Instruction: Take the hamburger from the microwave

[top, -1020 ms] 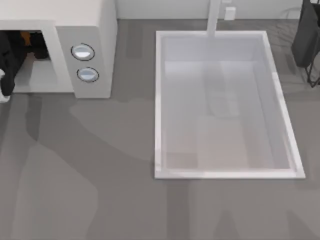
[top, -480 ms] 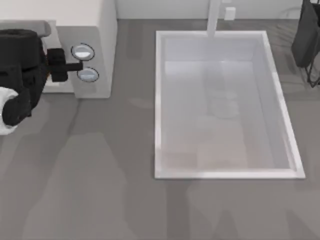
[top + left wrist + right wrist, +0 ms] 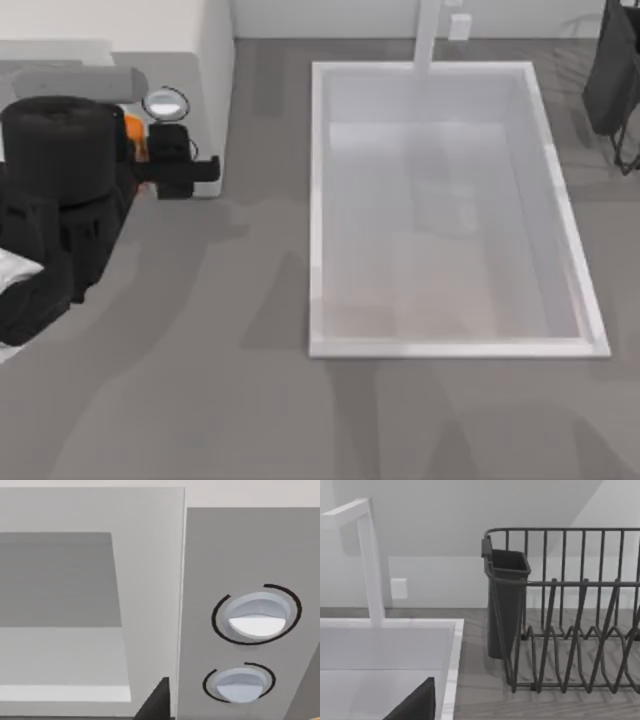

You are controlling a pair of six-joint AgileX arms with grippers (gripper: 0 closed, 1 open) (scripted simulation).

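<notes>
microwave (image 3: 205,60), a white box with a pale grey front panel, sits at the table's far left; in our left wrist view its wide rectangular cavity (image 3: 60,615) looks bare and flat-floored, beside two round silvery-blue knobs (image 3: 256,614) stacked one above the other. from above, our left gripper (image 3: 175,165) is out in front of the panel, covering the lower knob, and a sliver of glossy orange, the hamburger (image 3: 131,128), shows just beside it against the black arm. we cannot tell how far the fingers are parted or whether they grip the bun. sink (image 3: 318,200), a white rectangular basin with smooth walls, lies to the right. in our right wrist view a dark wire rack (image 3: 570,610) holds a dark cup (image 3: 505,600).
</notes>
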